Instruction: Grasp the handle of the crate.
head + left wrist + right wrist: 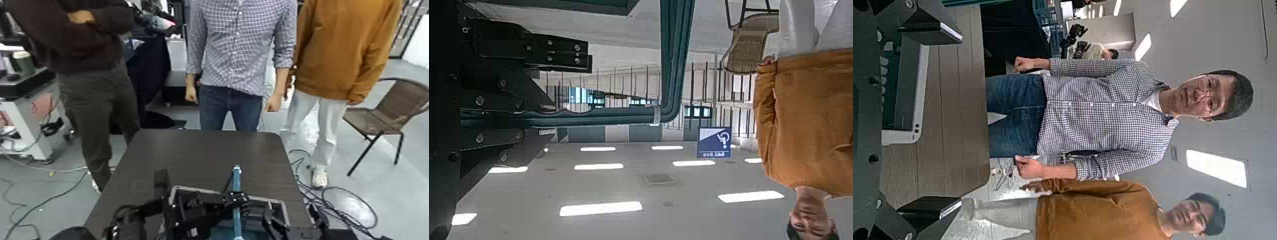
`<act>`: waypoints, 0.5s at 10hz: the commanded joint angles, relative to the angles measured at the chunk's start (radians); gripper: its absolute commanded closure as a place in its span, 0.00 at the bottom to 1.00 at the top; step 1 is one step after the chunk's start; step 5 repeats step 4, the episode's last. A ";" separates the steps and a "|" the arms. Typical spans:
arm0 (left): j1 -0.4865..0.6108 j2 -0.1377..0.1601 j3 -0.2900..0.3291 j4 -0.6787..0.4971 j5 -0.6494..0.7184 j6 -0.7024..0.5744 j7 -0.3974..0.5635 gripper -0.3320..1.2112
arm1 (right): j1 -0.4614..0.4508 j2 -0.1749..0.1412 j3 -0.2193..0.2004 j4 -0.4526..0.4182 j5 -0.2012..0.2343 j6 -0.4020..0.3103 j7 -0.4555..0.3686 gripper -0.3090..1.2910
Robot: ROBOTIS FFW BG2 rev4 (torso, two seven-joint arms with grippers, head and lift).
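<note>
The crate point(191, 190) sits at the near edge of the dark table point(191, 159), its pale rim showing. The teal handle point(237, 182) runs straight across its top. My left gripper point(220, 201) reaches in from the left to the handle's middle. In the left wrist view the handle point(589, 115) lies between the two black fingers point(539, 48), and the left gripper point(559, 100) looks shut on it, with the room behind. My right gripper point(281, 223) hangs over the crate's right side; in its wrist view the right gripper point(938, 120) is wide open and empty above the crate's rim point(916, 100).
Three persons stand close behind the table's far edge: dark top point(89, 57), checked shirt point(239, 45), orange top point(345, 45). A wicker chair point(389, 108) stands at the right. Cables point(332, 198) lie on the floor by the table.
</note>
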 commanded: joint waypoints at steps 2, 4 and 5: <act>0.000 -0.005 0.001 0.005 0.001 -0.006 0.000 0.99 | -0.002 0.002 0.000 -0.001 -0.001 0.008 0.003 0.29; 0.001 -0.006 0.003 0.006 -0.001 -0.009 -0.002 0.98 | -0.003 0.003 -0.005 -0.006 0.008 0.020 0.003 0.29; 0.001 -0.006 0.003 0.006 -0.001 -0.009 -0.002 0.98 | -0.003 0.003 -0.005 -0.006 0.008 0.020 0.003 0.29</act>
